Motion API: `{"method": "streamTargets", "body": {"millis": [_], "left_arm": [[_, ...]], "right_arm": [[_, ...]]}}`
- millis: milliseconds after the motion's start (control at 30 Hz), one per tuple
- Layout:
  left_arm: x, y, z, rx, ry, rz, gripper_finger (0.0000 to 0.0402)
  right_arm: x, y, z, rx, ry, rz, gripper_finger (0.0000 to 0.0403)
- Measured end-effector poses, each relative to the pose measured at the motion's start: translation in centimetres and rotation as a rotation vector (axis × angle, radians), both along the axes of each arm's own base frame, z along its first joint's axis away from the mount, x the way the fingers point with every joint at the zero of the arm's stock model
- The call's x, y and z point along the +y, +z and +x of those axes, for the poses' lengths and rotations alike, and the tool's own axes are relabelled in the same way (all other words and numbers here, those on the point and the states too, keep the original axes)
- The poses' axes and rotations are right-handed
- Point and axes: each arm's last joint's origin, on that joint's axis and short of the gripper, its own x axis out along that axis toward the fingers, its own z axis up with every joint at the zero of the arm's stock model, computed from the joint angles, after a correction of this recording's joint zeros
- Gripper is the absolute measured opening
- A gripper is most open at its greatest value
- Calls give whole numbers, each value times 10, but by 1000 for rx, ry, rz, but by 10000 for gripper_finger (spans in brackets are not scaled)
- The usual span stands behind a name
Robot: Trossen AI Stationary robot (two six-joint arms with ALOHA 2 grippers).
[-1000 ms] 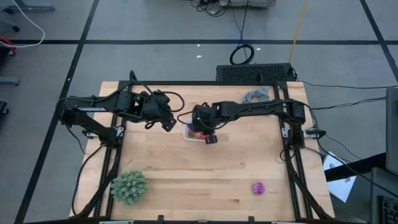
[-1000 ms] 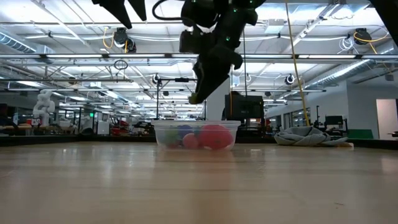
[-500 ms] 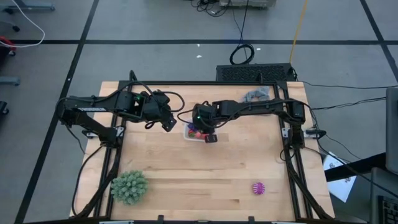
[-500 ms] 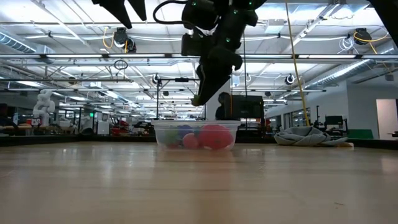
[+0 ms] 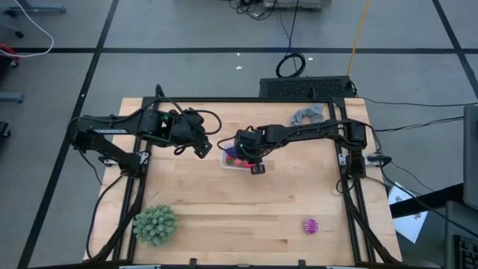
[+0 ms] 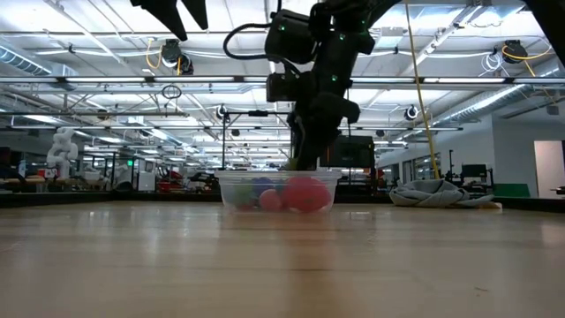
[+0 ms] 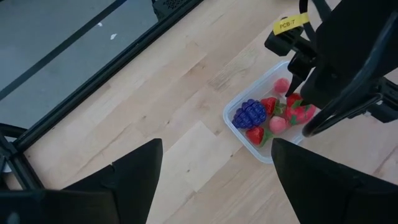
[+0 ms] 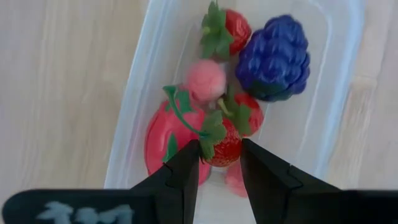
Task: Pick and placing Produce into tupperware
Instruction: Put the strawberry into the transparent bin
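The tupperware, a clear tub, sits on the table's far middle and holds a purple berry, strawberries, a pink fruit and a larger red fruit. My right gripper reaches down to the tub and is shut on a small red strawberry. My left gripper hangs open above the table, just left of the tub. The magenta spiky ball lies alone near the table's near right edge. My right gripper pinches the red strawberry between its two fingertips, just below its green leaves. It comes from above, pointing down. The strawberry is about level with the tub's rim, over the other fruit; whether it rests on them I cannot tell.
A large green spiky ball sits at the near left corner. A grey cloth lies at the far right edge, also in the low view. Bare wood stretches across the table's near half.
My right gripper has come down from above the tub until its fingertips reach the tub's rim, shifting slightly toward the table's right. The left arm has kept still.
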Motion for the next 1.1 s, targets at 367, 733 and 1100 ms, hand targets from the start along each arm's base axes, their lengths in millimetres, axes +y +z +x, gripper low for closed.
{"method": "streamTargets", "body": {"millis": [367, 733, 1100], "left_arm": [[0, 0, 0, 0, -1, 0, 308], [0, 0, 0, -1, -1, 0, 308], [0, 0, 0, -1, 0, 3, 308]], "right_arm": [[0, 2, 2, -28, 26, -14, 102], [-1, -10, 0, -45, 66, -34, 102], [-1, -13, -2, -36, 97, -46, 102]]}}
